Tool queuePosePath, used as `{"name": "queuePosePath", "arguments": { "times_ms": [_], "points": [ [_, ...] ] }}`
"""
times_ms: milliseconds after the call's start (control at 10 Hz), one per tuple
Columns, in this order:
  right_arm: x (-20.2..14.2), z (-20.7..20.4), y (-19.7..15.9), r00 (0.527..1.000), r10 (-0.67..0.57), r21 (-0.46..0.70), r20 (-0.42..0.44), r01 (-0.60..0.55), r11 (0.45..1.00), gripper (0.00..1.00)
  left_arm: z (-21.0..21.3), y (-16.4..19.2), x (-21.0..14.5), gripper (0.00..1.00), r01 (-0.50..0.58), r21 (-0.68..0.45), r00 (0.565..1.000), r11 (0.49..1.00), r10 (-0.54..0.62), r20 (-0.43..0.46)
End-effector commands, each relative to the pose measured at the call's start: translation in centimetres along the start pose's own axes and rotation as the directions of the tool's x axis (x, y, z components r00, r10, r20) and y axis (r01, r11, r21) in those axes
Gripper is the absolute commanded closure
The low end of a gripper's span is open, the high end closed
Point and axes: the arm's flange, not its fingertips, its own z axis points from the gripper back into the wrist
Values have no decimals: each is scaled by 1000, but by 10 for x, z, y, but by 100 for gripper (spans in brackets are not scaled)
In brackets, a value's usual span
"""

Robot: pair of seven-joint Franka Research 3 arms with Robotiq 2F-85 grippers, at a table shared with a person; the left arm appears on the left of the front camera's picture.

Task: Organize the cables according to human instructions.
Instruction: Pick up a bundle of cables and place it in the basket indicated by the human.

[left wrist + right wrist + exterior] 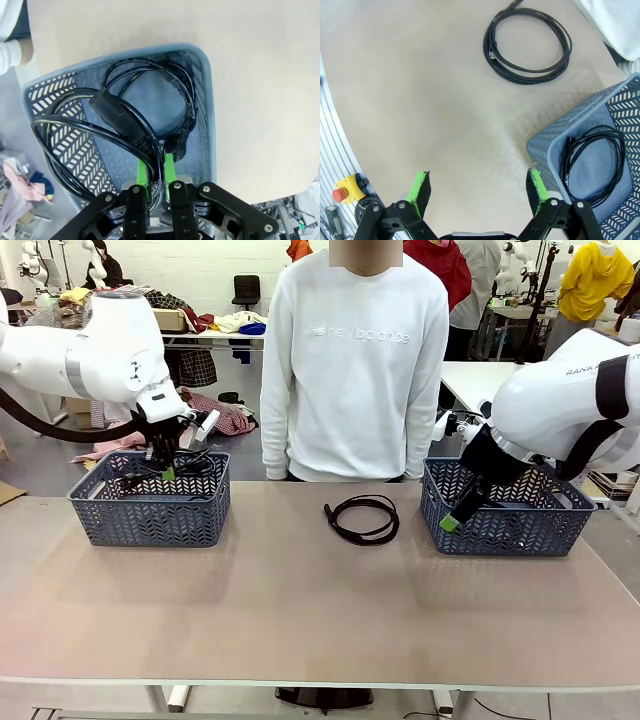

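Cable (125, 122) pinched in the left gripper (156, 170) dips into the basket (209, 100): release low, inside the walls; right gripper (478, 192) gapes wide.

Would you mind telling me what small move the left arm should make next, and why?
Probably open the left gripper: it is shut on a black cable whose coil lies inside the left basket, so release should leave it there.

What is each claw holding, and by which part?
The left claw is shut on a cable, pinching its cord beside the plug, over the basket. The right claw is open, holding nothing.
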Motion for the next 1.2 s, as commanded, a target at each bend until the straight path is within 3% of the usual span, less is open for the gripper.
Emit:
{"name": "queuePosePath", "arguments": {
  "times_ms": [0, 500, 800, 900, 1100],
  "points": [
    [2, 1, -1, 1000, -2, -3, 1, 2, 1000, 0, -2, 5, -5, 85, -9, 18, 1000, 1000, 8, 30],
    [2, 1, -1, 1000, -2, -3, 1, 2, 1000, 0, -5, 8, -5, 40, 5, -10, 999, 1000, -5, 37],
    [2, 1, -1, 1000, -2, -3, 1, 2, 1000, 0, 4, 8, -8, 7, 1, -60, 999, 998, 2, 50],
    [2, 1, -1, 1000, -2, -3, 1, 2, 1000, 0, 6, 8, -9, 1, 0, -71, 999, 997, 3, 51],
    [2, 1, -1, 1000, -2, -3, 1, 2, 1000, 0, 9, 7, -9, 0, 7, -95, 998, 995, -1, 64]
  ]
}}
